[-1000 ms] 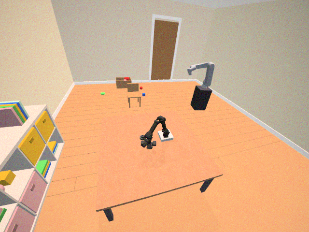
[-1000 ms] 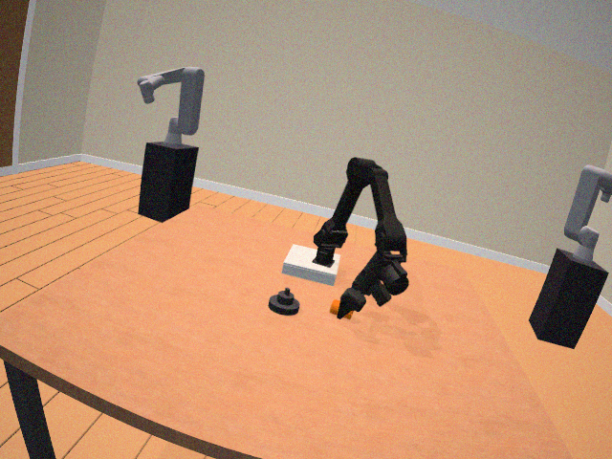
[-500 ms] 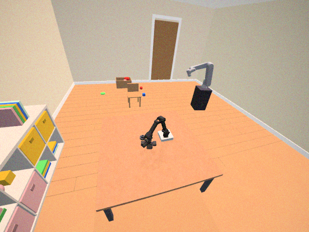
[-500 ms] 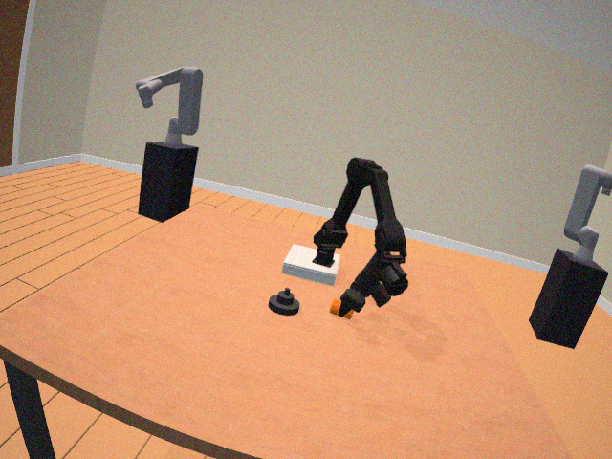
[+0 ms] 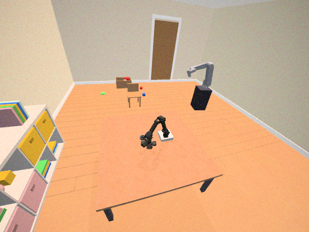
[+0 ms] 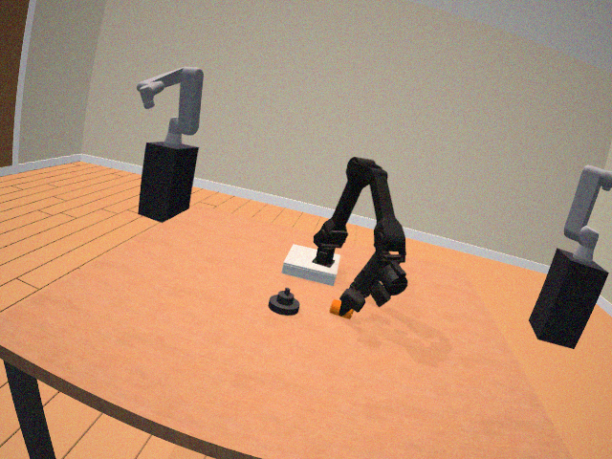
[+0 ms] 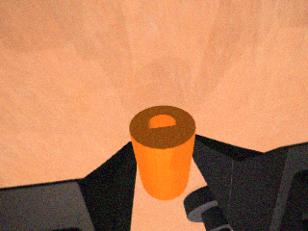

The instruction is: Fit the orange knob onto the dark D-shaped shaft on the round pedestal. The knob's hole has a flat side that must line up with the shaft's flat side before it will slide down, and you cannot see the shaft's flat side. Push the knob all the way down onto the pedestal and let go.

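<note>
The orange knob (image 6: 336,307) (image 7: 166,168) lies on its side on the table. Its brown end face, with the D-shaped hole, shows in the wrist view; the hole's flat edge is on the lower side there, slightly tilted. My gripper (image 6: 342,311) (image 7: 161,142) is shut on the knob, one finger on each side of its round wall. In the top view the arm hides the knob. The dark round pedestal (image 5: 142,137) (image 6: 284,308) (image 7: 194,212) stands apart from the knob, with its shaft (image 6: 287,290) upright and bare. The shaft's flat side cannot be made out.
The arm's white base block (image 5: 162,137) (image 6: 309,273) stands behind the pedestal in the exterior view. The table's front edge (image 5: 159,194) (image 6: 123,413) is well away from the gripper. Grey arms on black stands, a chair and shelves are beyond the table.
</note>
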{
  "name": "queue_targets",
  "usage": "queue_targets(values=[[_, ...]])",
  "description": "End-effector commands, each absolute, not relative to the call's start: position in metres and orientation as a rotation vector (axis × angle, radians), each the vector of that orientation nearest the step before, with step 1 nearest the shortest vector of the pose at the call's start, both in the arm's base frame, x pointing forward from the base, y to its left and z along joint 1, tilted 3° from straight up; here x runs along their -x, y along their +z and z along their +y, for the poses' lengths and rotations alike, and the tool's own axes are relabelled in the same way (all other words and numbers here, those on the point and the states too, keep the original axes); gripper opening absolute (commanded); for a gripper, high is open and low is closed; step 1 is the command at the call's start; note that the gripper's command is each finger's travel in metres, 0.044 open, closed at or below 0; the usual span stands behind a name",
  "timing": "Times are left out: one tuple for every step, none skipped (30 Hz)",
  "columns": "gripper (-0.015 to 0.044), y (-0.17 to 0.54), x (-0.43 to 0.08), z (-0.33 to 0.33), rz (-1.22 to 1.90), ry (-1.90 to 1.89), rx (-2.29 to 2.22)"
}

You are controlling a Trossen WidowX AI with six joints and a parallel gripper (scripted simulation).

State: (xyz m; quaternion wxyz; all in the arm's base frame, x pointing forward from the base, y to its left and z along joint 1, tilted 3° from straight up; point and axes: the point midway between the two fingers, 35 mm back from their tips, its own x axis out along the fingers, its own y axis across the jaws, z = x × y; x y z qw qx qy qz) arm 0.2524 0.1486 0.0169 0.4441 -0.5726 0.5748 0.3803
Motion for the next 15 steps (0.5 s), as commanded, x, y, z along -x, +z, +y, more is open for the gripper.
queue_targets(values=[[0.018,0.019,-0.252,0.146,1.385,0.973,1.382],[0.018,0.02,-0.252,0.145,1.372,0.984,1.37],[0.018,0.021,-0.252,0.144,1.359,0.993,1.358],[0.018,0.021,-0.252,0.143,1.346,1.003,1.347],[0.018,0.022,-0.252,0.142,1.333,1.012,1.335],[0.018,0.023,-0.252,0.142,1.32,1.022,1.324],[0.018,0.023,-0.252,0.141,1.308,1.031,1.312],[0.018,0.024,-0.252,0.14,1.295,1.04,1.301],[0.018,0.025,-0.252,0.139,1.282,1.049,1.289],[0.018,0.025,-0.252,0.138,1.269,1.058,1.278],[0.018,0.026,-0.251,0.137,1.256,1.067,1.266],[0.018,0.026,-0.251,0.136,1.243,1.076,1.255],[0.018,0.027,-0.251,0.135,1.23,1.085,1.243],[0.018,0.027,-0.251,0.134,1.217,1.093,1.231],[0.018,0.028,-0.251,0.133,1.204,1.102,1.22]])
